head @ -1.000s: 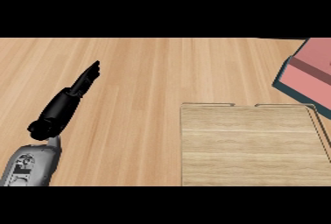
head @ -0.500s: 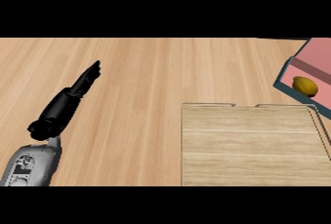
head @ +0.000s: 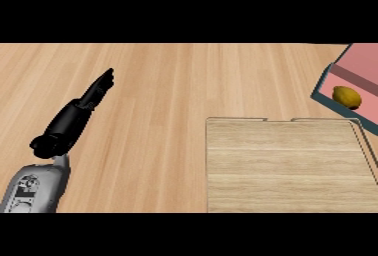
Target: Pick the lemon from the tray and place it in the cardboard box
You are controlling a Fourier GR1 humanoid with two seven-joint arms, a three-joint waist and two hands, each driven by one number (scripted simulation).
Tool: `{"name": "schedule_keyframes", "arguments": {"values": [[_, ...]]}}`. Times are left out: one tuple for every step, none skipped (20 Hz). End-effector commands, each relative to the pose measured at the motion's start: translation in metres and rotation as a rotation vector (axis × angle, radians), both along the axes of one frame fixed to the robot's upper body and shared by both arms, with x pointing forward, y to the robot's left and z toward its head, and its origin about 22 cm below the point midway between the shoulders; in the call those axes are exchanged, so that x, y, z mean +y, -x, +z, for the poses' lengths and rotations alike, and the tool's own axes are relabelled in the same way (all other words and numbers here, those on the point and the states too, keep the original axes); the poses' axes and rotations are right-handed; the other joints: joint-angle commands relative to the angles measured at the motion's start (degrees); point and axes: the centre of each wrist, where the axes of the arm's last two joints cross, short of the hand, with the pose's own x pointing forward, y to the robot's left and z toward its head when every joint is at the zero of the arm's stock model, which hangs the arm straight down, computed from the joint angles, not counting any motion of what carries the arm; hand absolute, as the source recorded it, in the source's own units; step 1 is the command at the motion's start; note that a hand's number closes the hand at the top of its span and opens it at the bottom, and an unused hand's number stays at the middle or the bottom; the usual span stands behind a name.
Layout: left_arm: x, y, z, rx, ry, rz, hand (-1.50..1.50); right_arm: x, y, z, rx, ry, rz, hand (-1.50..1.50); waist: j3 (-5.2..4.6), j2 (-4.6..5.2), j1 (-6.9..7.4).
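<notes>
- The tray [head: 284,165], a pale wooden board with one notched handle cut-out on its far edge, lay nearest of all, at the lower right of the wooden counter [head: 184,75], and it served as the landmark for everything else.
- To the left of the tray, well apart from it, the grey left forearm [head: 37,187] came in from the near edge of the counter.
- Beyond that forearm, the black left hand [head: 81,110] stretched away up the counter, its fingers straight and together, pointing to the far side; it was released and held nothing, and touched neither the tray nor anything else I could make out.
- Past the tray's far right corner, just beside it, sat the cardboard box [head: 325,90], showing a teal outer wall and a pinkish inside, cut off by the right edge of the view.
- The lemon [head: 347,96], small and yellow, lay inside that box near its teal wall, not on the tray.
- The right hand showed nowhere in the view.
</notes>
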Motion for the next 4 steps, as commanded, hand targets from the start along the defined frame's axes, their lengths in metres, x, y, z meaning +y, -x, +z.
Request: {"name": "schedule_keyframes", "arguments": {"values": [[-0.007,0.004,-0.001,-0.005,-0.001,-0.021,0.0,-0.015,0.014,-0.006,0.004,-0.2,-0.099,-1.5,0.05,0.4,1.09],[0.002,0.0,-0.002,0.002,-0.012,-0.017,0.0,-0.007,0.006,-0.003,-0.009,-0.22,-0.127,-1.5,-0.01,0.55,1.31],[0.001,0.004,-0.003,-0.018,0.004,0.003,0.0,-0.022,0.02,-0.009,-0.047,-0.23,-0.154,-1.5,0.09,0.68,1.32],[0.003,0.003,-0.001,-0.011,-0.004,-0.009,0.0,-0.036,0.03,0.005,-0.07,-0.221,-0.162,-1.5,0.11,0.72,1.27]]}}
